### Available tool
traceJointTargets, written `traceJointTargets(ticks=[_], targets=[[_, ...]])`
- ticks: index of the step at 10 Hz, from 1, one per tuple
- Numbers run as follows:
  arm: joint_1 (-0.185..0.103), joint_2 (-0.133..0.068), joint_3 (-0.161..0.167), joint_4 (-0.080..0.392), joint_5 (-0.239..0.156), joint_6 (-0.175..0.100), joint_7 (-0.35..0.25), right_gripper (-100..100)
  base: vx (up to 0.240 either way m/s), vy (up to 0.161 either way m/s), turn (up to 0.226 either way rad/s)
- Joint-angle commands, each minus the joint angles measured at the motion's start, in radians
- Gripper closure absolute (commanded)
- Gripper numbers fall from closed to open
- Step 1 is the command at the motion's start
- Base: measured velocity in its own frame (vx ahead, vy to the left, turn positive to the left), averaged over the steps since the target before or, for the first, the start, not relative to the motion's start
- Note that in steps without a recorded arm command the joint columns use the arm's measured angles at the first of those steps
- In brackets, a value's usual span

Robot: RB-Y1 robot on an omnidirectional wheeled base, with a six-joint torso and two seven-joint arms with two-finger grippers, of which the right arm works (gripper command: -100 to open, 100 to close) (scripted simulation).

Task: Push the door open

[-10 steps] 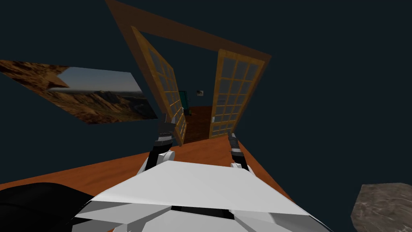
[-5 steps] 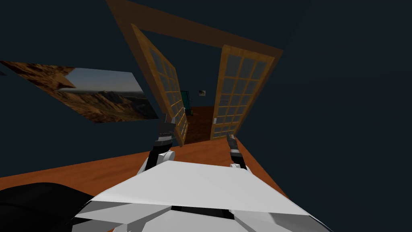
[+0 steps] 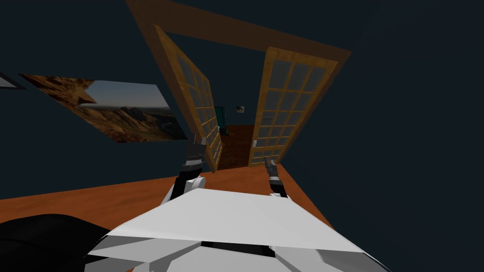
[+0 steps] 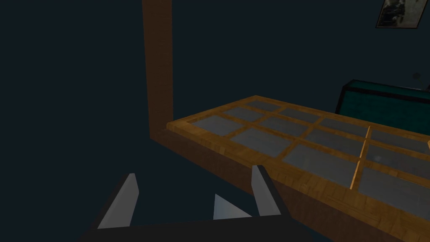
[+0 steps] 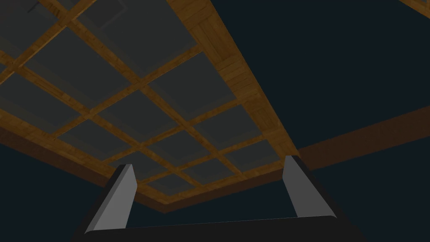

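The glazed wooden doorway stood ahead, its left leaf [image 3: 196, 104] and right leaf [image 3: 283, 104] both upright and partly open. The left gripper [image 3: 197, 141], fingers spread, was raised close beside the left leaf's lower edge. The right gripper [image 3: 268, 163], also spread, pointed up towards the right leaf's top.
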Motion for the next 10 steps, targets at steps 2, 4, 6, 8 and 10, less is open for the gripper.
traceJointTargets(ticks=[2, 4, 6, 8, 10], targets=[[-0.017, -0.009, 0.009, 0.062, -0.018, -0.019, 0.059, -100, 0.098, -0.026, 0.097], [-0.03, -0.015, 0.016, 0.106, -0.031, -0.03, 0.103, -100, 0.089, -0.034, 0.089], [-0.042, -0.02, 0.024, 0.149, -0.044, -0.041, 0.145, -100, 0.104, -0.022, 0.091], [-0.054, -0.025, 0.03, 0.19, -0.057, -0.052, 0.186, -100, 0.094, -0.024, 0.093], [-0.066, -0.031, 0.037, 0.232, -0.069, -0.062, 0.227, -100, 0.088, -0.029, 0.08]])
